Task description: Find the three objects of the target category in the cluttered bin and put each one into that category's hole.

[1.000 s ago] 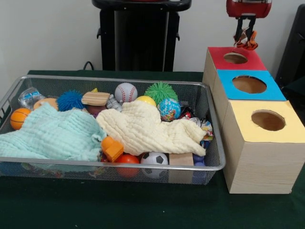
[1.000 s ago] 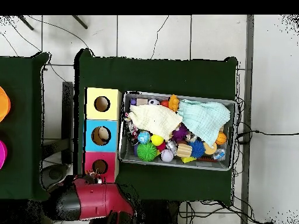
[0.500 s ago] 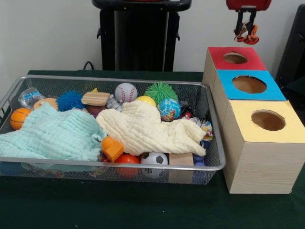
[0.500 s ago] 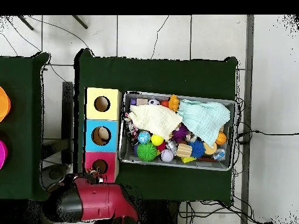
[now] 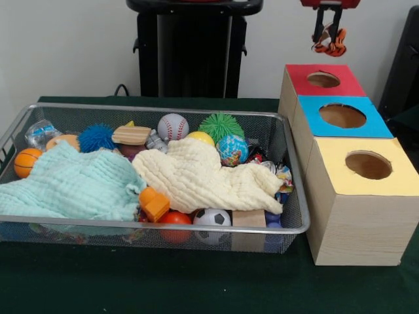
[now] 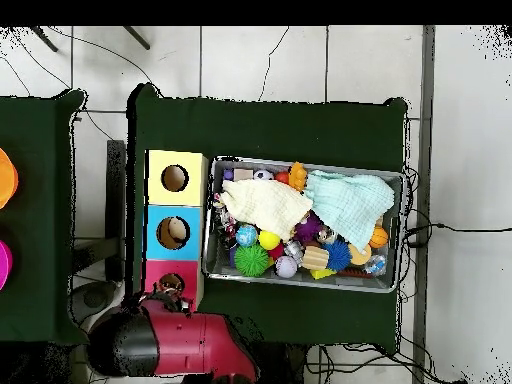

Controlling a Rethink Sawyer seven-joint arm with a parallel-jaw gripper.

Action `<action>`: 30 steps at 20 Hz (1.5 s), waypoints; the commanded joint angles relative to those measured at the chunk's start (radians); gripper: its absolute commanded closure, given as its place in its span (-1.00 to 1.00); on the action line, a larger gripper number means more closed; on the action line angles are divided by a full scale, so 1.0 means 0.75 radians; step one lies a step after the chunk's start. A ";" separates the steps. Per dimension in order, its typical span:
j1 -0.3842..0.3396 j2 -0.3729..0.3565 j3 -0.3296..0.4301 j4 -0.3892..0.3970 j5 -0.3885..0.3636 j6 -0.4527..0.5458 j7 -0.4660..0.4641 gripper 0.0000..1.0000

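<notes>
We see our gripper [image 5: 327, 31] hanging from the top edge in the front view, its two dark fingers [image 5: 318, 27] pointing down and clamped on a small orange-and-black striped toy [image 5: 329, 44]. From overhead, our red and black arm [image 6: 170, 343] lies low across the bottom of the picture, its wrist end hiding only part of the gripper from that view

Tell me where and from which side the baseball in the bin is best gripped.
Probably from straight above, jaws closing across the widest part of the baseball. Its round top sits exposed above the clutter, while the wooden block and yellow ball crowd its lower sides.
</notes>
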 commanded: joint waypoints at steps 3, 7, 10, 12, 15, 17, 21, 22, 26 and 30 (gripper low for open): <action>-0.002 0.088 -0.001 -0.045 -0.053 -0.003 0.181 1.00; 0.027 0.150 0.001 -0.032 -0.042 -0.103 0.218 1.00; 0.034 0.201 0.000 -0.053 -0.038 -0.149 0.224 1.00; 0.048 0.217 -0.012 -0.069 -0.032 -0.158 0.234 1.00; 0.055 0.242 -0.016 -0.075 -0.024 -0.194 0.237 1.00; 0.059 0.264 -0.017 -0.074 -0.021 -0.226 0.239 1.00; 0.061 0.277 -0.029 -0.089 -0.017 -0.235 0.226 1.00; 0.063 0.275 -0.034 -0.094 -0.016 -0.228 0.222 1.00; 0.062 0.270 -0.040 -0.092 -0.015 -0.223 0.212 1.00; 0.068 0.289 -0.042 -0.089 -0.015 -0.250 0.219 1.00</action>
